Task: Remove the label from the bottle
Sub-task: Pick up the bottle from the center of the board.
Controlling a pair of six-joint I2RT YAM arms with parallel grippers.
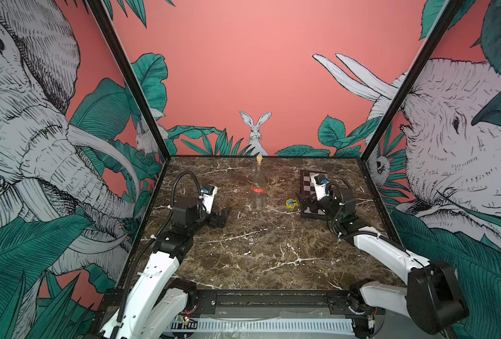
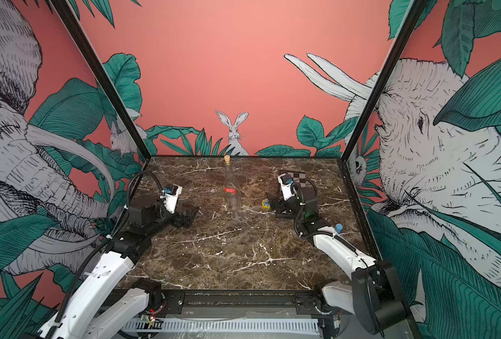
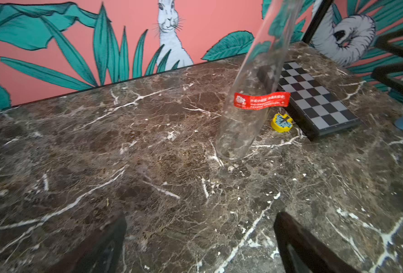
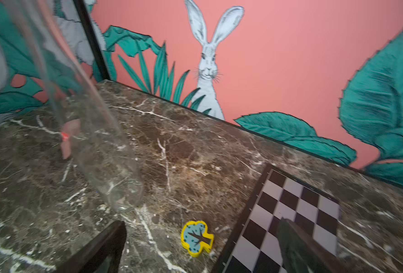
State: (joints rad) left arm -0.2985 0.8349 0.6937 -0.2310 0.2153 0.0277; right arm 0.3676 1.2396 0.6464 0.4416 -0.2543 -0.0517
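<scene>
Glass, clear and empty, makes up the bottle, which is seen standing upright on the table toward 12 o'clock of its middle, with the cork on top, so its long axis runs vertically. Around its lower body the red label is stuck as a narrow horizontal band facing 6 o'clock. In the left wrist view one end of it is seen standing free past the glass on the side of the chessboard. The left end effector is held well above the table with its fingers spread apart and nothing between them, and the bottle is found at about 2 o'clock from it. The right end effector is likewise spread wide and empty, and the bottle lies at 9 o'clock from it, with a small yellow toy just beside it on the bottle's side. Neither arm can be called clearly nearer, since the bottle is set roughly midway between them and touched by neither. As the free end points toward 6 o'clock, it is judged that it would best be pinched from the right while the glass is steadied from the left, and that a push made without support could tip so tall a bottle.
</scene>
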